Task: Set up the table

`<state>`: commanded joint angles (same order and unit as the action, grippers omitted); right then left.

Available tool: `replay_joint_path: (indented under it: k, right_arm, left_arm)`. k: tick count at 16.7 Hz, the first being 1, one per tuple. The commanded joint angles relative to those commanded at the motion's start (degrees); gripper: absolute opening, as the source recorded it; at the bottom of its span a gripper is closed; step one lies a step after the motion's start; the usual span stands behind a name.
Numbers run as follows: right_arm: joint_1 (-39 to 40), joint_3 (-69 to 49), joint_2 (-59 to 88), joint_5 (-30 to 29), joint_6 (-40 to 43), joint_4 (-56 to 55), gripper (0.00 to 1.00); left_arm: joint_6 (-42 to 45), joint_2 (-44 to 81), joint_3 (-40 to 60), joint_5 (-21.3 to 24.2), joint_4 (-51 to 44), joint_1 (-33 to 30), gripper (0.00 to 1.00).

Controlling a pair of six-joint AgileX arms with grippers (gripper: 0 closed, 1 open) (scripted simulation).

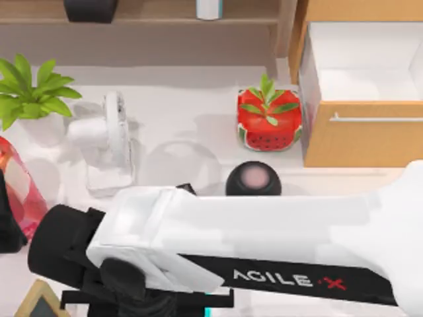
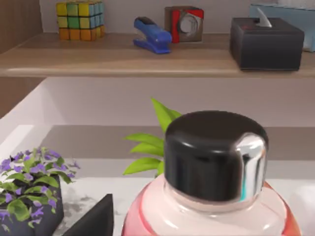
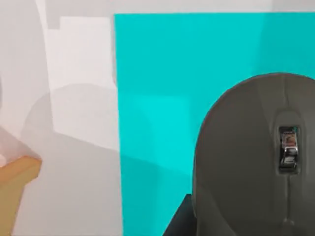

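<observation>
The white table (image 1: 198, 112) spreads under both arms. My right arm (image 1: 264, 244) reaches across the front from the right, its wrist at the lower left. In the right wrist view a grey mouse (image 3: 256, 162) lies on a teal mat (image 3: 162, 98), with a dark finger (image 3: 178, 223) right beside it. At the table's left edge stands a pink-red bottle (image 1: 16, 185) with my left arm's dark end (image 1: 6, 228) next to it. The left wrist view shows the bottle's black cap (image 2: 214, 152) close up and one finger (image 2: 93, 221) beside the bottle.
A white fan (image 1: 111, 139), a leafy plant (image 1: 30, 92), a watermelon-patterned pot (image 1: 269, 120) and a black round object (image 1: 253, 179) stand mid-table. An open drawer cabinet (image 1: 363, 132) is at right, a shelf (image 2: 147, 61) at the back. A purple-flowered pot (image 2: 29, 194) sits near the bottle.
</observation>
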<state>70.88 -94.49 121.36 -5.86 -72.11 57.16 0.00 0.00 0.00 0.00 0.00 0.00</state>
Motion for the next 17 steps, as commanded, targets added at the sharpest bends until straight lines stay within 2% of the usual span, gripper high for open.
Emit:
replay_joint_path:
  k: [14,17]
  right_arm:
    - [-0.1,2.37,3.23,0.23,-0.06,-1.85,0.0]
    - [-0.1,2.37,3.23,0.23,-0.06,-1.85,0.23]
  left_arm:
    - [0.0,0.0,0.0,0.0,0.0,0.0,1.0]
    - [0.0,0.0,0.0,0.0,0.0,0.0,1.0]
